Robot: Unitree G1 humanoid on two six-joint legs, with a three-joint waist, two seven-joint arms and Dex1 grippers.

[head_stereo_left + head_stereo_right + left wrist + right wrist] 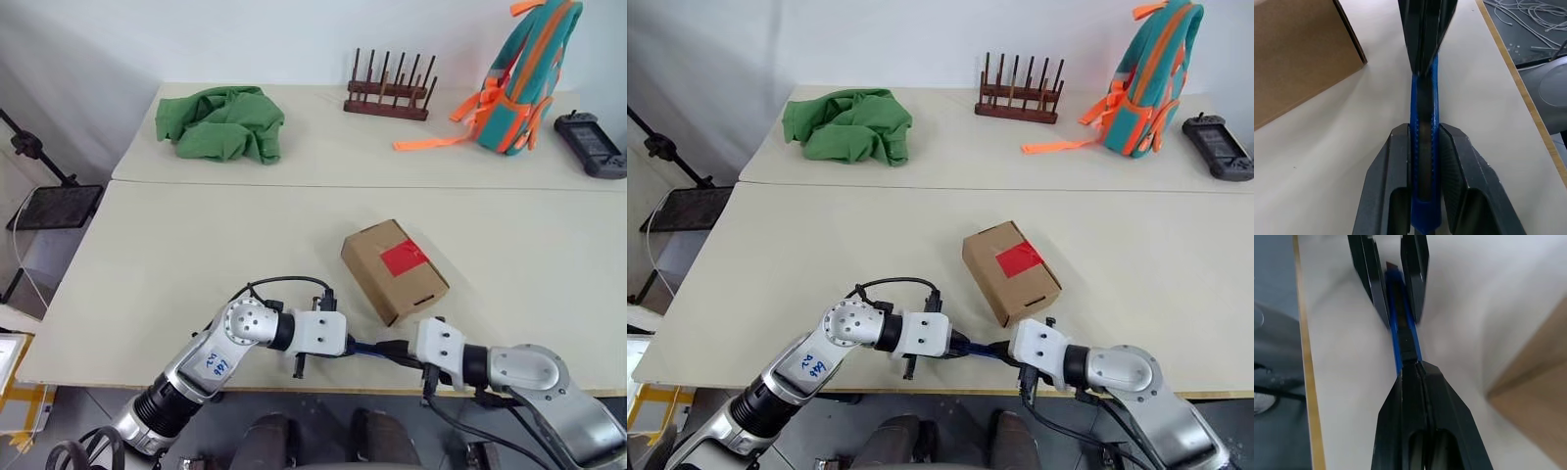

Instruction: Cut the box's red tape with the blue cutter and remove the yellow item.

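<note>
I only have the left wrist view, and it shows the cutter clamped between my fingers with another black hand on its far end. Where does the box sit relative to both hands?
Observer: The box lies on the table just beyond the two hands, apart from both, nearer the right hand.
Operator: Is the red tape facing up?
Observer: Yes, the red tape is on the box's top face, uncut, flaps closed.
Operator: Which hand has the other end?
Observer: The right hand is shut on one end of the blue cutter; the left hand holds the other.
Operator: Anything else nearby?
Observer: Only at the far side: green cloth, wooden rack, backpack, black handheld controller.
</note>
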